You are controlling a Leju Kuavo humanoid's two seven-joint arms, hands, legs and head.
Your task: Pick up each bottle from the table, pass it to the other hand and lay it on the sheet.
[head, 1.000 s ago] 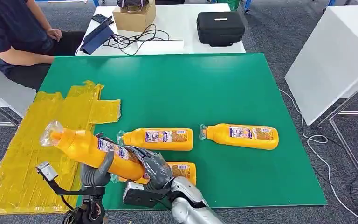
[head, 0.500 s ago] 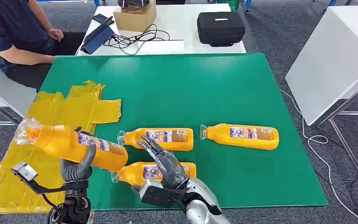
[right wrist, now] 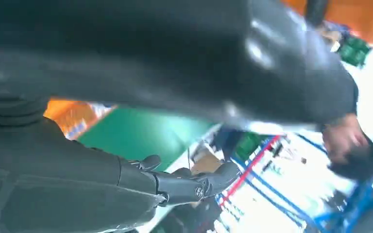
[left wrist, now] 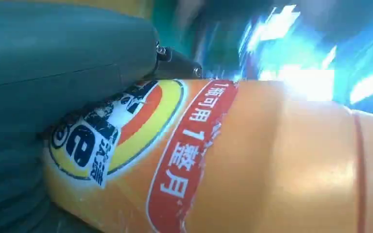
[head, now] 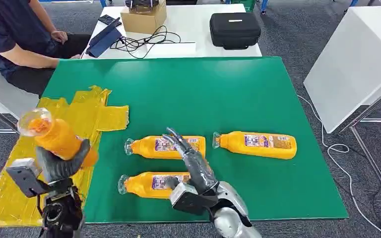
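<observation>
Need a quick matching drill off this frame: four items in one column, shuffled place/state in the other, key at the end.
Column 1:
1. orange plastic bottle with clear cap
2. right hand
3. crinkled yellow plastic sheet
4. black zipped case

Column 2:
A. on the white table beyond the green one
B. held up in the left hand
C. empty, fingers spread, above the lying bottles
D. spread over the green table's left edge

Pairs: 1-B, 2-C, 3-D, 4-A
</observation>
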